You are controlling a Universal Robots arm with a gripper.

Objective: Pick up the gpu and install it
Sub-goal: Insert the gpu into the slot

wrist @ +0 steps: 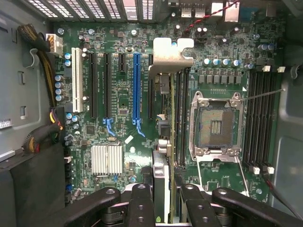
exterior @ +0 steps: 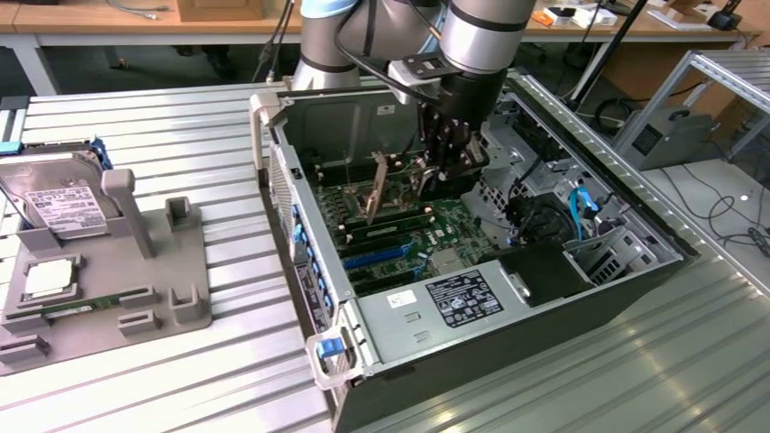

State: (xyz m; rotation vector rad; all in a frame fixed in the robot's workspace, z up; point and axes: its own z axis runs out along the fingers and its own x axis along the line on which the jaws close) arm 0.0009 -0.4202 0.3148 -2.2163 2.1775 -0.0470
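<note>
The gpu hangs on edge inside the open computer case, a little above the motherboard. My gripper reaches down into the case from above and is shut on the card's upper edge. In the wrist view the gpu shows edge-on as a thin line, and its silvery bracket points at the case's rear wall. It passes between the black fingers of my gripper. The card hovers between the blue slot and the empty processor socket.
A grey fixture at the exterior view's left holds a hard drive, a square chip and a memory stick. Inside the case are a power supply, blue cables and a drive cage.
</note>
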